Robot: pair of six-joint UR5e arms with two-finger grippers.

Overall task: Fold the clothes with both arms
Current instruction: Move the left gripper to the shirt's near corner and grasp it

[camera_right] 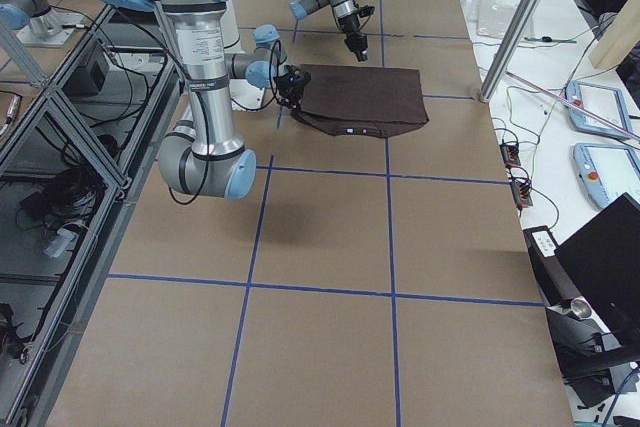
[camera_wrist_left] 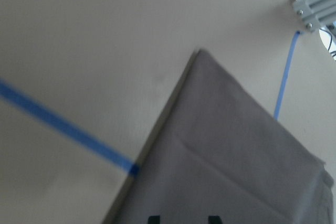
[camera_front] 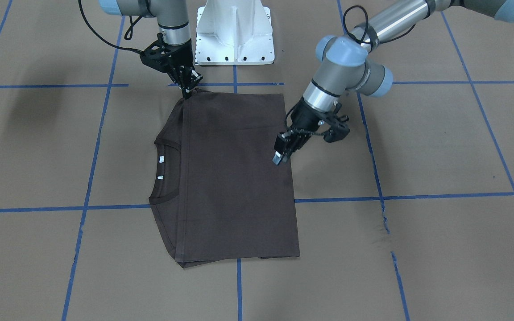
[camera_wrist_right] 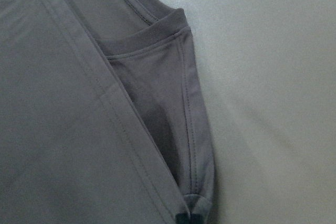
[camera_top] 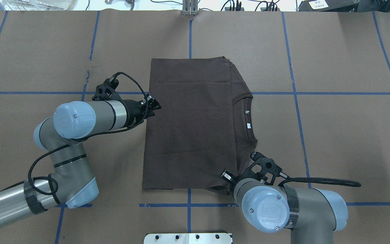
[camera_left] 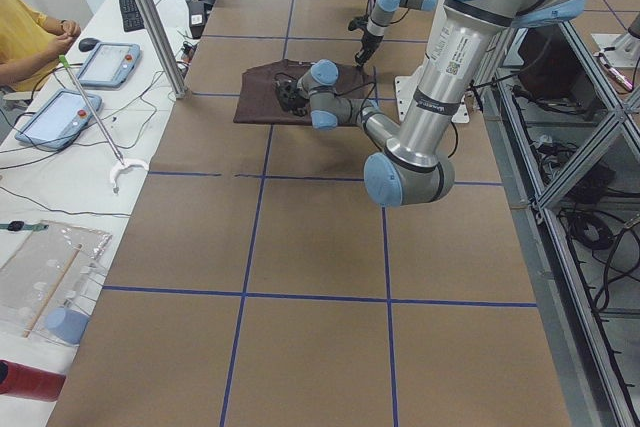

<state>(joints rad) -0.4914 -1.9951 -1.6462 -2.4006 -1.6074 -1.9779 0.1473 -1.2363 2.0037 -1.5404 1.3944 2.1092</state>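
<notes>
- Placement first: the t-shirt [camera_front: 234, 178] lies flat in the middle of the table [camera_front: 417, 147], folded to a neat rectangle. Its collar [camera_front: 164, 171] peeks out on the robot's right side from under a stitched edge laid across it.
- You see the right gripper [camera_front: 187, 90] down at the collar-side corner nearest the robot's base. Its wrist view shows the cloth bunched into a small nub at the fingers, so I judge the jaws closed on that corner, ready to carry it into the next fold.
- The left gripper [camera_front: 278, 157] sits at the opposite long edge, away from the collar, part-way along it and tilted down. Its wrist view shows two fingertips [camera_wrist_left: 153, 219] apart with bare cloth between them, so it is open and grasps nothing.
- That split makes sense to me: one corner is held so the layers do not slide, while the free arm lines up for a matching hold.
- Judged from how the cloth lies, the fold is well along, and a last halving looks to be what remains.
- Watch the left side: several layers seem stacked there, and a shallow pinch could take only the top one.
</notes>
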